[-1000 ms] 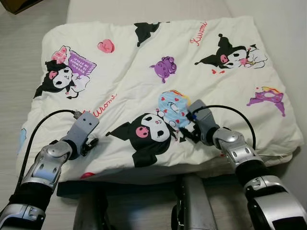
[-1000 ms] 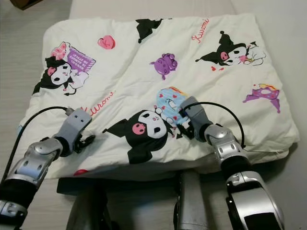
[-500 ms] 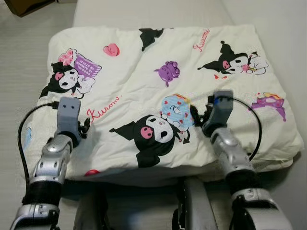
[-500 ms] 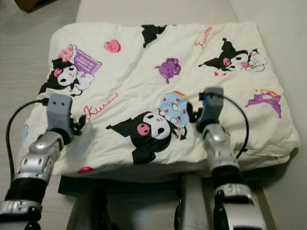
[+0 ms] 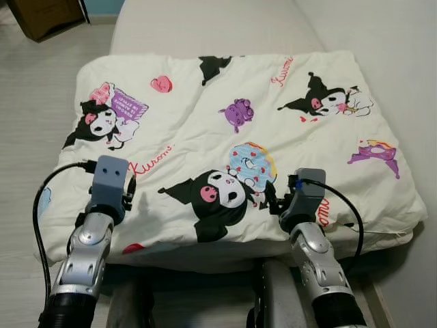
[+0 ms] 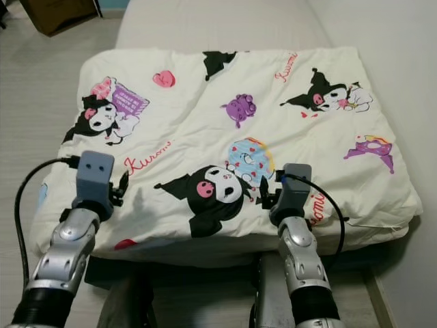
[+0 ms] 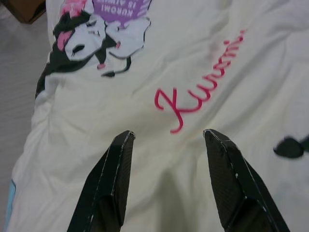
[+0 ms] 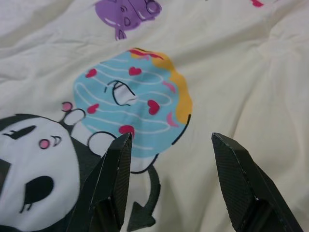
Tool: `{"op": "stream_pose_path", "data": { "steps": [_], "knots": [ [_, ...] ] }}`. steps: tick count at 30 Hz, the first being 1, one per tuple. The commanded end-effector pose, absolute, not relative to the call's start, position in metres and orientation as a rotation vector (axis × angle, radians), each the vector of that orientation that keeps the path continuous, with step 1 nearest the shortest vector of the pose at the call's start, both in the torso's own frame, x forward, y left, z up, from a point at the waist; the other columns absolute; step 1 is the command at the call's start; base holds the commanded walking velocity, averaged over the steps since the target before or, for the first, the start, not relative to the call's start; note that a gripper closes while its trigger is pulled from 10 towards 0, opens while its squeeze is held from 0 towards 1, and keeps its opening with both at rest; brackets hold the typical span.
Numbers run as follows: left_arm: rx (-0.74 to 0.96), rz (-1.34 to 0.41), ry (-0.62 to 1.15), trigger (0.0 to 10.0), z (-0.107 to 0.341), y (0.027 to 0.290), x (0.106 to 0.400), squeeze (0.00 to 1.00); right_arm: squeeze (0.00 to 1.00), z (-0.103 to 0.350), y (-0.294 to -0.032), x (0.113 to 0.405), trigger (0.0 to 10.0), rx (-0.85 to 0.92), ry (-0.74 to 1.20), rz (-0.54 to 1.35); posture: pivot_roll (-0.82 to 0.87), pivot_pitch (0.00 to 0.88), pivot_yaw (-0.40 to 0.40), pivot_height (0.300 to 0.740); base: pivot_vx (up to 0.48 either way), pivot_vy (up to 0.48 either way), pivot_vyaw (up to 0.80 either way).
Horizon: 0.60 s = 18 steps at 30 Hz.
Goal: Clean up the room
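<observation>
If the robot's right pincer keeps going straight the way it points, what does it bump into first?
Most likely the cream cartoon-print quilt, around its blue heart-dotted doughnut picture. The open right pincer points straight at that print, though how far off the fabric lies is hard to judge.

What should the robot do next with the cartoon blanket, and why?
Probably lower both grippers and pinch the blanket's near edge. The left gripper and right gripper are open above the fabric, holding nothing, and the folded blanket lies flat in front of the robot, so gripping comes before lifting it.
</observation>
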<state>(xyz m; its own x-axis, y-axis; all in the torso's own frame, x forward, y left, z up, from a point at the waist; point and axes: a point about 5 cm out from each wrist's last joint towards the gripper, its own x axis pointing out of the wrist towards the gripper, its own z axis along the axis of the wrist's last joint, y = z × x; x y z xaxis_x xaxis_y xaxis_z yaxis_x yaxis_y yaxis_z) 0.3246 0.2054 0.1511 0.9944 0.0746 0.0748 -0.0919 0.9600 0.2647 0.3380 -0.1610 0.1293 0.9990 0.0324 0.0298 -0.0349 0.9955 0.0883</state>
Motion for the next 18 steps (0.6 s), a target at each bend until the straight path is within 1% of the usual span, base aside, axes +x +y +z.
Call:
{"op": "stream_pose_path", "data": {
  "steps": [1,10,18],
  "knots": [
    [0.275,0.095,-0.030,10.0,0.141,0.204,0.319,0.00,0.00,0.120,-0.157,0.333,10.0,0.085,0.006,0.040,-0.01,0.243,-0.004,0.577,0.000,0.000,0.00],
    [0.255,0.097,0.040,10.0,0.122,0.204,0.309,0.00,0.00,0.113,-0.152,0.328,10.0,0.095,0.021,0.042,-0.01,0.204,0.005,0.612,0.000,0.000,0.00],
    [0.285,0.074,0.013,10.0,0.122,0.196,0.307,0.00,0.00,0.110,-0.148,0.324,10.0,0.094,0.032,0.055,-0.01,0.180,0.006,0.647,0.000,0.000,0.00]
  ]
}}
